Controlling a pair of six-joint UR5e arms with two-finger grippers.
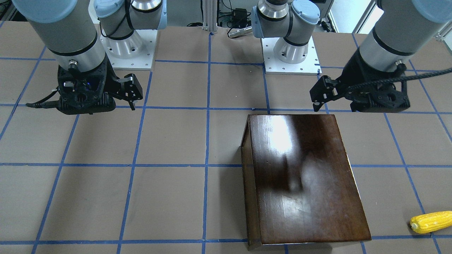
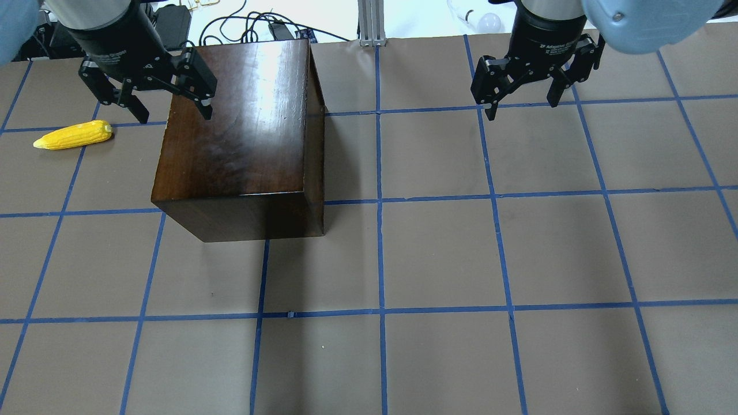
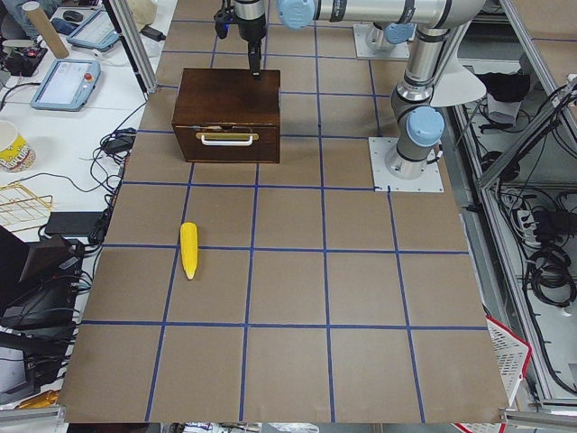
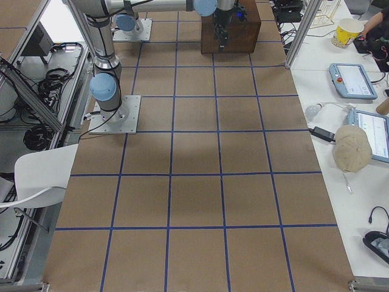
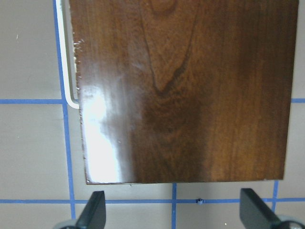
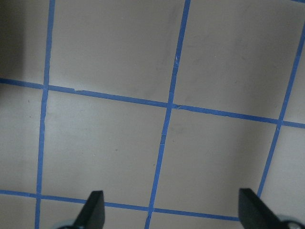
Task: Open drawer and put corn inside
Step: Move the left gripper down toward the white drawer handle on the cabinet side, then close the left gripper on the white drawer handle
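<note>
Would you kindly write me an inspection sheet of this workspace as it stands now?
Surface: brown table with blue tape grid.
Job's things: drawer shut in dark box; corn lying on table, in front of drawer, apart.
Clutter: nothing seen.
Hands: left hand open above box; right hand open above bare table.
Cables: black cable at left wrist; leads behind table's far edge.
Surroundings: tablets and cup on side bench.

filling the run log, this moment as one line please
drawer shut | corn on table, apart from box | left claw open near box | right claw open, empty
</note>
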